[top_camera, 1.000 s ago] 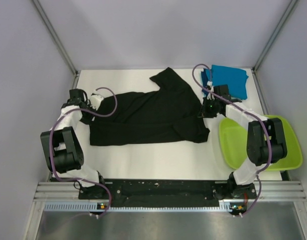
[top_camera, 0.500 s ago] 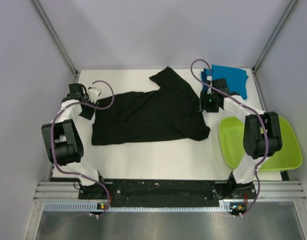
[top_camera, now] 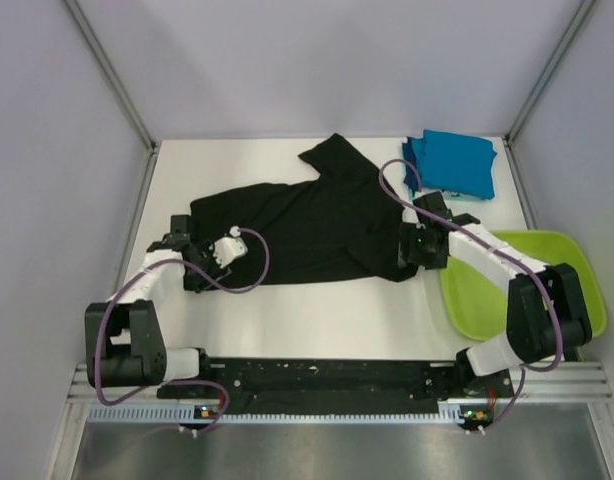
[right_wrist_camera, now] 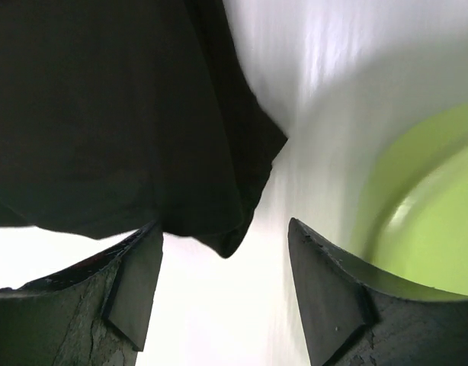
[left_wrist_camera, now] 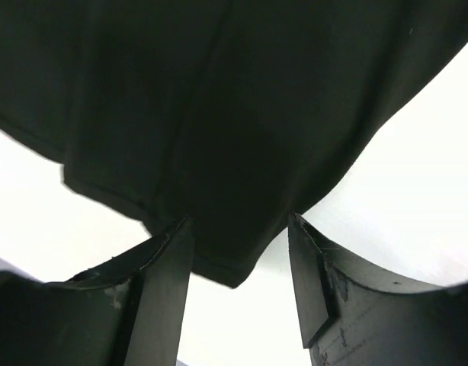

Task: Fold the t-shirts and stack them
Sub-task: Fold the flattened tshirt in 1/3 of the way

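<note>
Only other stuff here is folded blue cloth at the far right corner, a lime-green plastic tub point(top_camera: 487, 305) sitting at the white table's point(top_camera: 317, 320) right edge, toward the near corner, plus a metal rail point(top_camera: 87, 385) along the near edge.

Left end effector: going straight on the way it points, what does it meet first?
The black t-shirt: its hem corner lies inside the open left end effector, so cloth probably comes first. Height above the cloth is unclear.

The left gripper point(left_wrist_camera: 240, 229) is holding its fingers apart; a hem corner of the black t-shirt point(left_wrist_camera: 219, 114) is lying between them on the white table point(left_wrist_camera: 417, 152).
</note>
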### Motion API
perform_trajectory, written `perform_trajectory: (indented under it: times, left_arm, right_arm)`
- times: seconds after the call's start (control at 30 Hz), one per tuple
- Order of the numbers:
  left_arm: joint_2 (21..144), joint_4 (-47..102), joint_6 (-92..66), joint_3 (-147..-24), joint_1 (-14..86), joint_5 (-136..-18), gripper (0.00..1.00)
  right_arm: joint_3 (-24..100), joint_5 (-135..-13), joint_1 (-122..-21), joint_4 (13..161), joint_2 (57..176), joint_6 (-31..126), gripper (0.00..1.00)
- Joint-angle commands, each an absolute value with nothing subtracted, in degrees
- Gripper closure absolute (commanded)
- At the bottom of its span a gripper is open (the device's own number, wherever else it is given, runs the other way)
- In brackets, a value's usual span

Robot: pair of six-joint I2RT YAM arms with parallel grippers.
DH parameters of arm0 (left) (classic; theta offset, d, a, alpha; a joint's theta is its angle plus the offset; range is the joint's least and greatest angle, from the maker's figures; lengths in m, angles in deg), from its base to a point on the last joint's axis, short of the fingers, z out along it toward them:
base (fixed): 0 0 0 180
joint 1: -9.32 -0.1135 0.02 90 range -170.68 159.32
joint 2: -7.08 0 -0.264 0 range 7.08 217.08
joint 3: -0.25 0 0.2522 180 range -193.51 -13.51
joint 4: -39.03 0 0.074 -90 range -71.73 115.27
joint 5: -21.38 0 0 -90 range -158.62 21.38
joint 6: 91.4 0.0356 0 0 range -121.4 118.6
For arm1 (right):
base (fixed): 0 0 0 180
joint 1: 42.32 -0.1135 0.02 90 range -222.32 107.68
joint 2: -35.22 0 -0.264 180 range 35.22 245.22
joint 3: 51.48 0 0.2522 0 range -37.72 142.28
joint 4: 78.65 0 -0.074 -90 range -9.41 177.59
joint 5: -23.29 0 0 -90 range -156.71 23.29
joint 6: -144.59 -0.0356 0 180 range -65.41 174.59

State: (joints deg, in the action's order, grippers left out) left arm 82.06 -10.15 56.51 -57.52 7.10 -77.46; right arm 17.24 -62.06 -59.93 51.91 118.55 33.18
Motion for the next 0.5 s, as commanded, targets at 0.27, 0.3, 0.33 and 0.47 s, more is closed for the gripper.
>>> perform_trajectory:
  times: [0.27,0.3,0.33,0.47]
  left_arm:
    - [87.86,18.05,60.92,-47.44,6.68,-69.23,0.87]
    - [87.51,18.06,60.48,-47.26,6.77,-69.23,1.00]
    - [86.72,17.72,59.87,-47.44,6.77,-69.14,1.00]
    - [80.93,11.41,59.15,-49.01,6.16,-66.16,1.00]
  right_arm:
    - [10.35,-66.27,-60.51,62.98,126.55,29.98,0.82]
    - [10.27,-66.10,-60.51,62.89,125.67,29.89,0.90]
    - [10.00,-65.83,-60.51,62.63,124.36,29.98,0.97]
    - [9.74,-64.95,-60.60,55.62,117.60,29.63,1.00]
